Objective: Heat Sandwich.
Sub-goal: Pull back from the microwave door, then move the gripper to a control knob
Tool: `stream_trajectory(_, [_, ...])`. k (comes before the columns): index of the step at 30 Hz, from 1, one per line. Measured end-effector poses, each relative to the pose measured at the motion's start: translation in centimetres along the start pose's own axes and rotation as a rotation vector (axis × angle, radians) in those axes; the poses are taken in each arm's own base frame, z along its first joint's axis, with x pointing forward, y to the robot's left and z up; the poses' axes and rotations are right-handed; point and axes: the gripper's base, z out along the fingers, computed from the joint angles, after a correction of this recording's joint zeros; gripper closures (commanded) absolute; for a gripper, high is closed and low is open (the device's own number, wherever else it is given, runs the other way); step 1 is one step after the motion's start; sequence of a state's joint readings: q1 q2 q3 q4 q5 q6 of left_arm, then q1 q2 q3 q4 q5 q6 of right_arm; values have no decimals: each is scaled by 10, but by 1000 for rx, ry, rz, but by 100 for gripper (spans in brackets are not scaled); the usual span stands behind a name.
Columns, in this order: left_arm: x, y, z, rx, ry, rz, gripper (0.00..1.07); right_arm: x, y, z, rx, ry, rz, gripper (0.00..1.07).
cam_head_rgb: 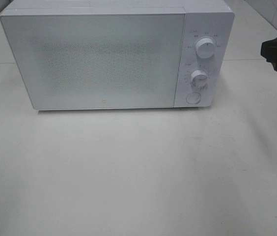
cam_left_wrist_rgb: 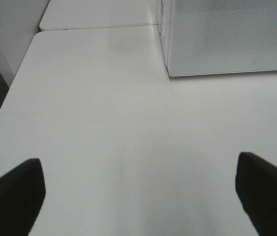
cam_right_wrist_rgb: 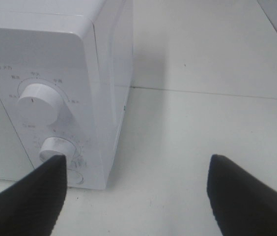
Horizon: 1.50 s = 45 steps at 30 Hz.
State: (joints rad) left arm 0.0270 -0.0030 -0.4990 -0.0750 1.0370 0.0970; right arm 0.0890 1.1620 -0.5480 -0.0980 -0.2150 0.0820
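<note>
White microwave [cam_head_rgb: 104, 59] on pale table [cam_head_rgb: 128, 177]

The left pincer [cam_left_wrist_rgb: 138, 163] gapes wide above the white table [cam_left_wrist_rgb: 104, 113], near the microwave [cam_left_wrist_rgb: 227, 39].

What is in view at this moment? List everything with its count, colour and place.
microwave: one, white, door shut, at the back of the table
upper knob: one, white, on the microwave's right panel
lower knob: one, white, below the upper knob
button: one, white, round, below the lower knob
table: one, white, under the microwave
sandwich: none in view
left end effector: one, black, open and holding nothing, over bare table near the microwave's front left corner
right end effector: one, black, open and holding nothing, to the right of the microwave, facing the knob panel
</note>
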Motion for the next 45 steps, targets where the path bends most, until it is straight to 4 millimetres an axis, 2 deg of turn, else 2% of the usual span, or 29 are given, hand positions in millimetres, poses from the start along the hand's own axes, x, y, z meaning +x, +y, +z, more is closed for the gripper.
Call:
stream_trajectory(3, [0,0,0,0,0,0,3,2,2,7,-8,-7,12,31])
stream_trajectory(9, [0,0,0,0,0,0,3,11,24,32,-68,-27,-30,31])
stream_trajectory(14, [0,0,0,0,0,0,3,17,38,44,-70,-66,2,31])
stream_trajectory(17, [0,0,0,0,0,0,3,19,43,47,-64,-95,9,31])
stream_trajectory(26, [0,0,0,0,0,0,3,57,62,46,3,-158,67,31])
stream_trajectory(45, [0,0,0,0,0,0,3,91,84,61,35,-144,10,31])
